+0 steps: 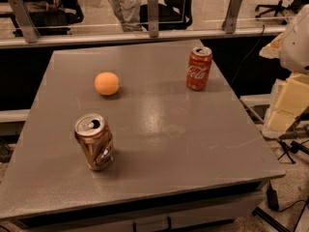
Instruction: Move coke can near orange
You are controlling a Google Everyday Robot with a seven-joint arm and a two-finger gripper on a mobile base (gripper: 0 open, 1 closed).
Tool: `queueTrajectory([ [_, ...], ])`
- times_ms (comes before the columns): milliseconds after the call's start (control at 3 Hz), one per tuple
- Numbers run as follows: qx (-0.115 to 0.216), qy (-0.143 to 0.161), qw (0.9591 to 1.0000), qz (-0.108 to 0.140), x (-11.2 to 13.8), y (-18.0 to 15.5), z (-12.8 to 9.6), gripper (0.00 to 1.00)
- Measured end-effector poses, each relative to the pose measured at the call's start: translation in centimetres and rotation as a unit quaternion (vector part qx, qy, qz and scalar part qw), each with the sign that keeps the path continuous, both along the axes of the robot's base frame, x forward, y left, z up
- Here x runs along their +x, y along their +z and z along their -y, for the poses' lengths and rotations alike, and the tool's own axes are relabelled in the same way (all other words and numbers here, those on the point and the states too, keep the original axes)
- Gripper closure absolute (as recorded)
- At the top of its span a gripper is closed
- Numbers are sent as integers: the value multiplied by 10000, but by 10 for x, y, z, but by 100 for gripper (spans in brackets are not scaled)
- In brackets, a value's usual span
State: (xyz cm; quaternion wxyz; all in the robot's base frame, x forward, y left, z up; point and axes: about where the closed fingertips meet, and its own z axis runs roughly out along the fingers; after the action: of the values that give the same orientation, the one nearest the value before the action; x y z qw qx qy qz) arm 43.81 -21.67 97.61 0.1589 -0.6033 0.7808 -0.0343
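Nearest the camera, at about 7 o'clock on the grey table (193, 144), a dented brownish-gold can (94, 141) leans a little with its opened top showing. Behind it, at 11 o'clock, sits the orange (106, 83). The coke can (199, 68) stands upright at 1 o'clock, well apart from the orange, with bare tabletop between them. A white rounded shape (297, 37) shows at the right edge, at 3 o'clock; it belongs to the right arm. The gripper is partly in view, and it is wide open.

The task looks to be at its start, the reach not yet made. The next move calls for coming in over the coke can, closing on its sides, then carrying it toward 11 o'clock and setting it upright just beside the orange without nudging the fruit.
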Motion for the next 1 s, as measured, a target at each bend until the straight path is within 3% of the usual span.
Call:
queueTrajectory([
  [333,1,-1,10000,8,0,0,0,0],
  [1000,428,-147,9988,192,46,-7,-3,0],
])
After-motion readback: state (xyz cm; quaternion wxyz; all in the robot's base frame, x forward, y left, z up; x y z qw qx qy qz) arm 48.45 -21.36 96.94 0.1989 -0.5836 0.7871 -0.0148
